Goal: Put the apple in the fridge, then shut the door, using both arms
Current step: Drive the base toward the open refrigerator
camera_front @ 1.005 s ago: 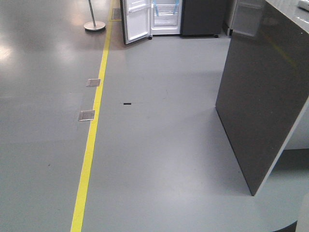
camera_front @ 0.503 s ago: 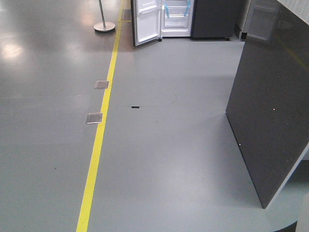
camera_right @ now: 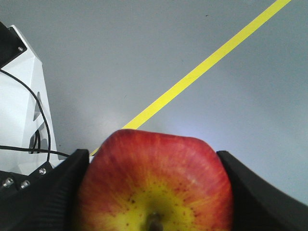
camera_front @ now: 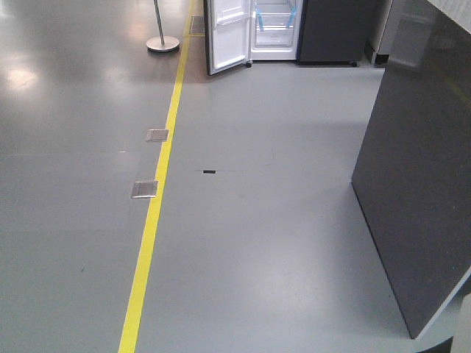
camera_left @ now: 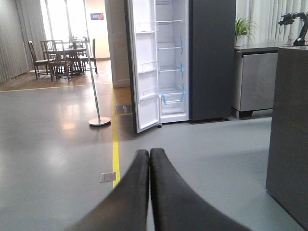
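1. The right claw (camera_right: 155,195) pinches the apple (camera_right: 154,187) between its two black fingers, one on each flank. The dimpled top faces the wrist camera. The fruit hangs over bare grey floor, with a yellow floor line (camera_right: 202,72) beneath it.
2. The left claw (camera_left: 148,159) is pressed together and carries nothing. It points straight at the fridge (camera_left: 211,57). My guess is it is kept free for the door.
3. The fridge stands well apart, across open floor. Its door (camera_left: 143,67) is swung wide to the left, showing white shelves with blue tape, so a way in is ready.
4. A dark worktop (camera_front: 419,184) flanks the route on the right, and a pole stand (camera_left: 99,120) stands left of the door.
5. I judge this to be the approach; nothing is placed yet.
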Robot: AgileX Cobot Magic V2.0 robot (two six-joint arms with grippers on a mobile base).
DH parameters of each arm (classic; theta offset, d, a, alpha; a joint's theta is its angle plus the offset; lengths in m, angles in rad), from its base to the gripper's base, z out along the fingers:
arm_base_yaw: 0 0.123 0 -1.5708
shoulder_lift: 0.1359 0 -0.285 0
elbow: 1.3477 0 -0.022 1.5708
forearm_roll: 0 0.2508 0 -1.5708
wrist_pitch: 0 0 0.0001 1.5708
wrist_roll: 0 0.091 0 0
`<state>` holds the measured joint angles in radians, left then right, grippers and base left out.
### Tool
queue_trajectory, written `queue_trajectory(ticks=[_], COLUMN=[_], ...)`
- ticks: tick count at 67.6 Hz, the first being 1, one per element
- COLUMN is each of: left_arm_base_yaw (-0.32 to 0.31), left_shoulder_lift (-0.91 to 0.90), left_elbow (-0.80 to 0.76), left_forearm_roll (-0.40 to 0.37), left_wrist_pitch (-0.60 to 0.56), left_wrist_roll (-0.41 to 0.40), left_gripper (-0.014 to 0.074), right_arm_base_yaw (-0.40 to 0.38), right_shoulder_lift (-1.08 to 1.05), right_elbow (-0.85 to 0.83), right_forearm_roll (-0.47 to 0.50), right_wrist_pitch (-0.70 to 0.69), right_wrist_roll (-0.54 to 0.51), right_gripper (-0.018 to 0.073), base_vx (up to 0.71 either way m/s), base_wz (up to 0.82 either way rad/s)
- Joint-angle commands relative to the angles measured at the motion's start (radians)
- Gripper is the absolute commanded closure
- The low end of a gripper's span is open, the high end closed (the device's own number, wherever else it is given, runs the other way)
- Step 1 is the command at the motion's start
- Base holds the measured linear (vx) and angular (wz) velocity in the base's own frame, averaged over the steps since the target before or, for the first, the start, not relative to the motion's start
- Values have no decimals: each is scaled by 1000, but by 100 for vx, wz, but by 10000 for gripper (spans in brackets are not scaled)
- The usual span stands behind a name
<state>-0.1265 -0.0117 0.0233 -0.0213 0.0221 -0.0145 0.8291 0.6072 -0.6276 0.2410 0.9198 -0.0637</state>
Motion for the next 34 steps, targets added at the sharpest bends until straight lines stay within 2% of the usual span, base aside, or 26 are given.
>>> queue_trajectory(ticks=[1,34], left_arm_base_yaw=[-4,-4], left_shoulder_lift=[-14,-14], left_elbow=[13,13], left_forearm_roll=[-1,-1], left_wrist_pitch=[-73,-73], left_wrist_roll=[-5,-5], left_gripper=[603,603], right_arm_base_yaw=[-1,-1], right_shoulder_lift=[-1,-1], right_elbow=[-26,-26], right_forearm_roll=[13,13], right_wrist_pitch=[-57,-57], right_wrist_roll=[-6,-6], right_gripper=[347,347], base_vx=[17,20], base_wz=[-1,-3])
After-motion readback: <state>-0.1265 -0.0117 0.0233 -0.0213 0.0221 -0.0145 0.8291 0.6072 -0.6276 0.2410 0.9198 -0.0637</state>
